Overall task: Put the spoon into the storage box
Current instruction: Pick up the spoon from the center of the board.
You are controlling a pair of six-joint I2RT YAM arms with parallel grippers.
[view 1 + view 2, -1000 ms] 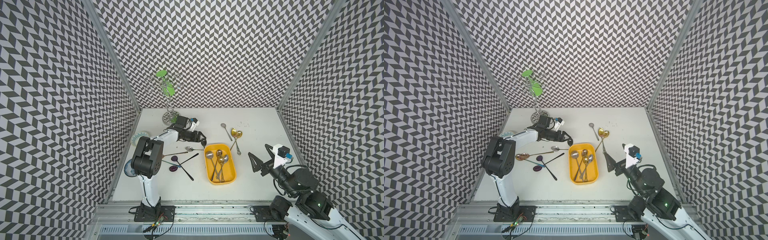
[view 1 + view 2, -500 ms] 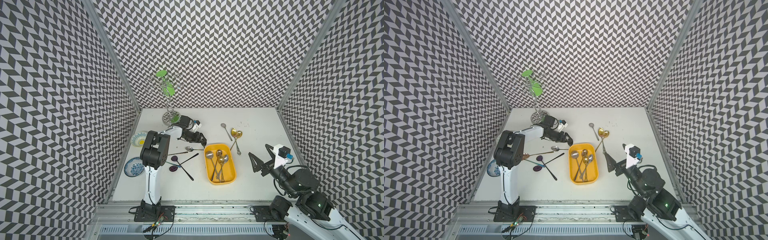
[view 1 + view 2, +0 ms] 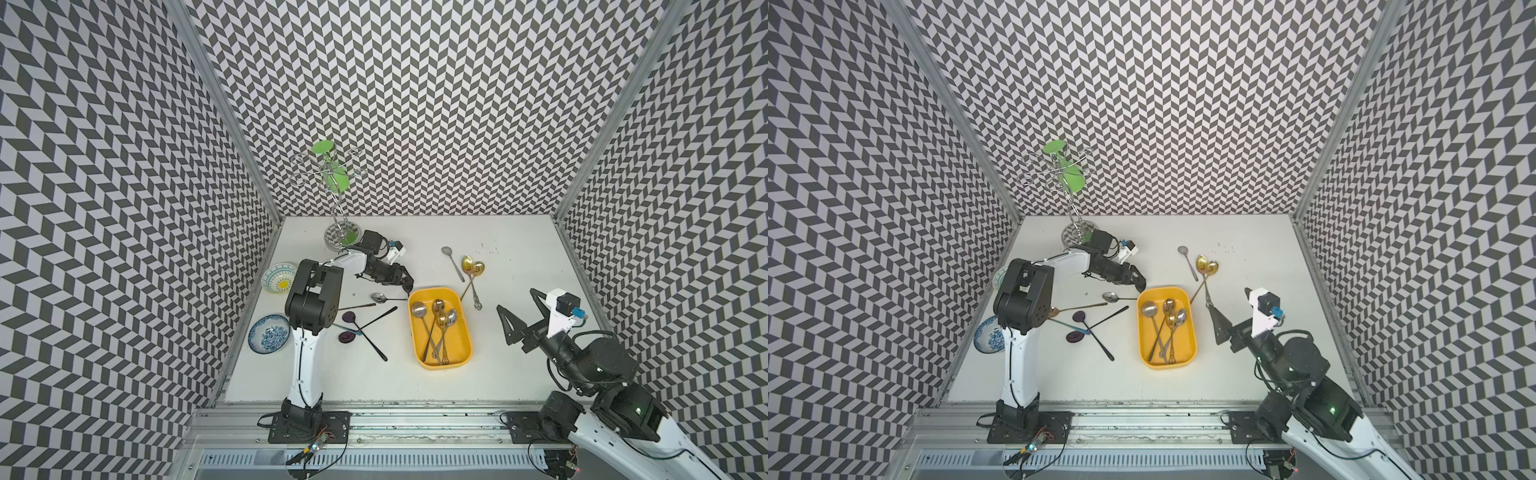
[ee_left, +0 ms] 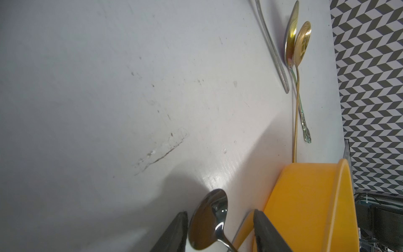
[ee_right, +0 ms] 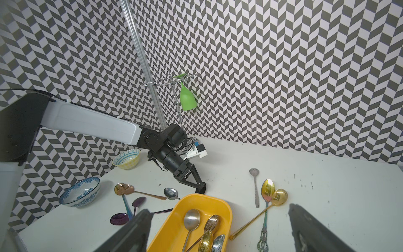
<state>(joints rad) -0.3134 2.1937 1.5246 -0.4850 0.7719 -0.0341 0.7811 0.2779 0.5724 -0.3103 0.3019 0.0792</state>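
White table (image 3: 519, 257): spoon (image 3: 378, 297) lies flat beside box (image 3: 459, 340), bowl away, handle toward it. Left gripper (image 4: 219, 211) half-spread astride spoon, gaps seen only in left wrist view. Right gripper (image 3: 517, 299) wide apart.

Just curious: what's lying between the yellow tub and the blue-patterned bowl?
Several crossed dark spoons and the left arm's upright; both top views show them.

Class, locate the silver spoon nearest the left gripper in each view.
Top view: silver spoon beside the storage box, at its far left corner.
Top view: spoon, same place.
Left wrist: spoon seen between the left gripper fingers.
Right wrist: spoon just beyond the box rim.
Shared landmark: the yellow box.
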